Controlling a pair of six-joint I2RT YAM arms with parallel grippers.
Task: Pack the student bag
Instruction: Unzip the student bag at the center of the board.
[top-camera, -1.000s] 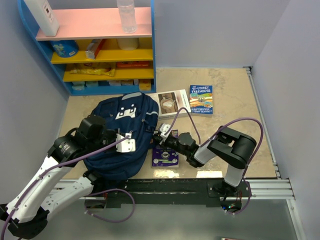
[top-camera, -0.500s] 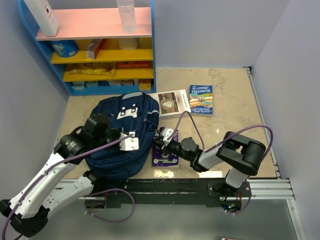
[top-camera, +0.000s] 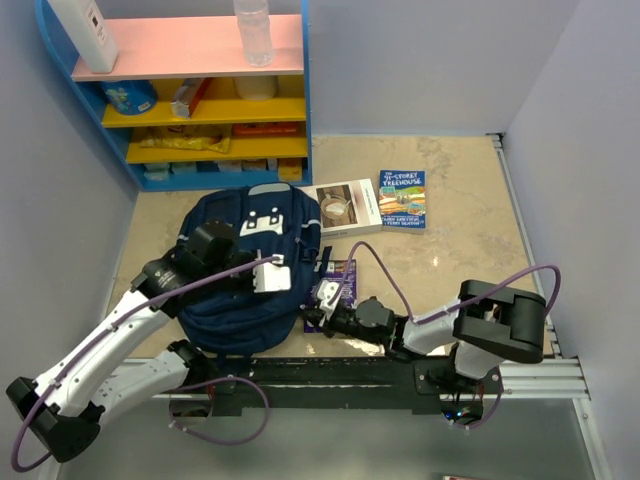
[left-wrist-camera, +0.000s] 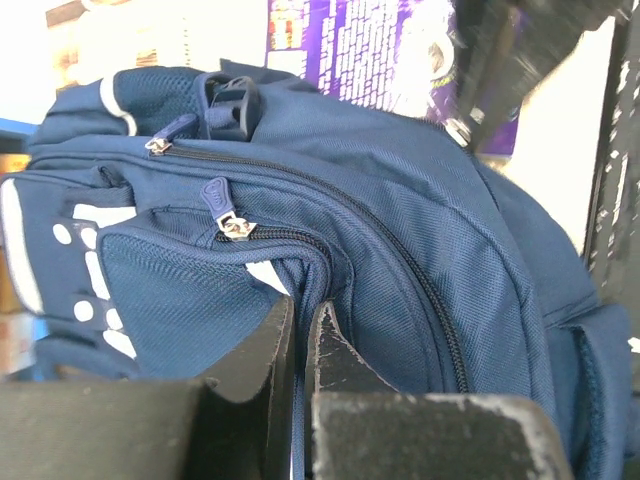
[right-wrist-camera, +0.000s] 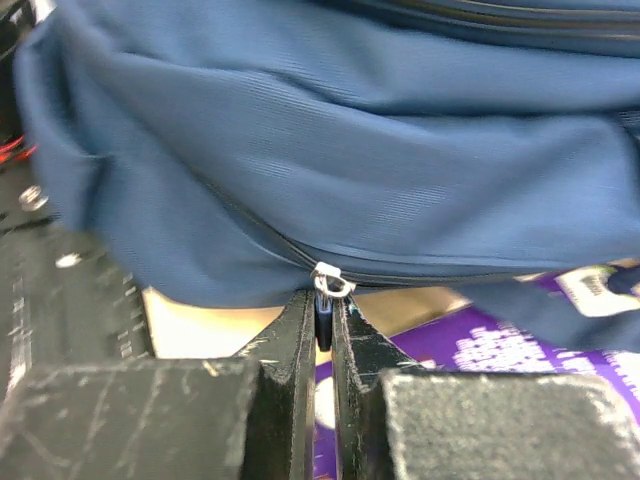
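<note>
The student bag (top-camera: 235, 285), navy with grey trim and a white patch, lies on the table's left half. My left gripper (top-camera: 274, 276) is shut on a fold of the bag's fabric beside a front pocket; in the left wrist view the jaws (left-wrist-camera: 303, 318) pinch the navy cloth (left-wrist-camera: 400, 200). My right gripper (top-camera: 325, 298) is at the bag's right edge. In the right wrist view it (right-wrist-camera: 322, 312) is shut on the dark pull tab under the silver zipper slider (right-wrist-camera: 331, 281) of the bag (right-wrist-camera: 330, 150).
A purple book (top-camera: 338, 283) lies under the right gripper, beside the bag. Two more books, one white (top-camera: 346, 206) and one blue (top-camera: 402, 198), lie behind it. A blue shelf unit (top-camera: 190, 90) with a bottle and snacks stands at the back left. Grey walls close both sides.
My right gripper has moved toward the near edge along the bag's side, holding the zipper pull. My left gripper has shifted right with the pinched fabric, and the bag has shifted with it.
</note>
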